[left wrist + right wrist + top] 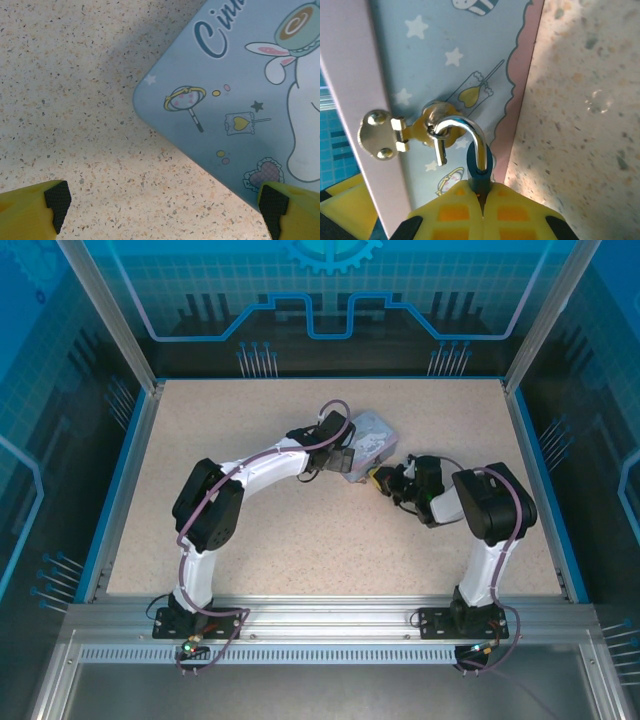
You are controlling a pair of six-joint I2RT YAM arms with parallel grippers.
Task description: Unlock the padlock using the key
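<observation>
right gripper (482, 200): jaws shut on padlock (480, 167) body, at tin (445, 50) side | shackle (465, 125) hooked through tin's hasp (382, 135), short leg free | left gripper (165, 200): jaws wide, empty, straddling tin's rounded corner | bare table (60, 100) beside tin's edges

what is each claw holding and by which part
The right claw is shut on the padlock, pinching its dark body; its shackle is hooked through the hasp of the tin box. The left claw is open, holding nothing.
</observation>
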